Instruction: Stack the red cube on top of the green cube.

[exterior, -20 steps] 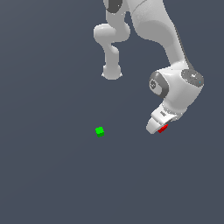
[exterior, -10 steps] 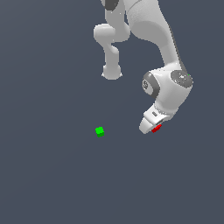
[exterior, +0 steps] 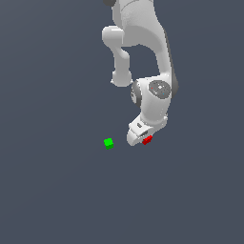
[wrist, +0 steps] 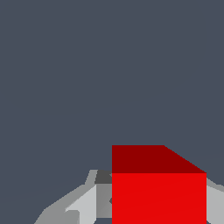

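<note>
Carried nearer the green cube (exterior: 108,142), the red cube (exterior: 147,140) sits clamped, half-hidden, in the tool (exterior: 142,139).

The arm (exterior: 143,43) is built of smooth, rounded white shells, thick and tube-like, joined by bulging elbows. A dark grey band shows along the back edge of one long segment. The wrist joint (exterior: 158,89) carries a round grey cap with a small light centre. Below it sits a white, boxy hand piece (exterior: 139,129) bearing a small dark rectangular mark. In the wrist view, the fingers (wrist: 83,205) are angular pale grey.
</note>
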Tool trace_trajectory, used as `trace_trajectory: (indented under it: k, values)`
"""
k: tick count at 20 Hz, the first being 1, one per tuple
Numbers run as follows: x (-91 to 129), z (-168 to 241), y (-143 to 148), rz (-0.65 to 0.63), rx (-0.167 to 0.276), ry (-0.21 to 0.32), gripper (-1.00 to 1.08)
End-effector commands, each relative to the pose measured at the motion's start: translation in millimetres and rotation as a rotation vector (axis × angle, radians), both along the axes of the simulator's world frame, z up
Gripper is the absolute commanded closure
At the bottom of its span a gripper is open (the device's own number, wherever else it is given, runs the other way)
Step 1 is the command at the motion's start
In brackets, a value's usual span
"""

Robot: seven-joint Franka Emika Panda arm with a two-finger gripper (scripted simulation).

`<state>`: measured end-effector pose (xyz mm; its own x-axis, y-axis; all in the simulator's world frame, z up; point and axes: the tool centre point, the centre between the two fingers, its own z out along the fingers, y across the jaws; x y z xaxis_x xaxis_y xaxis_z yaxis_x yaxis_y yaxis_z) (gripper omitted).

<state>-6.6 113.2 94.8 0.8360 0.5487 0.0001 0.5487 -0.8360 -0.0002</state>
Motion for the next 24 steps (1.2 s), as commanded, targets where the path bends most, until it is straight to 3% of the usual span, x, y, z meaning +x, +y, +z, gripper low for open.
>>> trace_trajectory:
  k: [1,8,13,19,24]
  values:
    - [-3.0,-5.4,-32.1,-0.001,0.0,-0.001,1.08]
    - [-9.1,-20.6,-116.5,-0.001,0.0,-0.001,1.08]
    - [-10.5,-28.7,-158.9,-0.001,0.0,0.0,1.08]
    - [-10.9,-33.6,-185.9,-0.001,0.0,0.0,1.08]
    - [-9.8,-33.9,-187.7,-0.001,0.0,0.0,1.08]
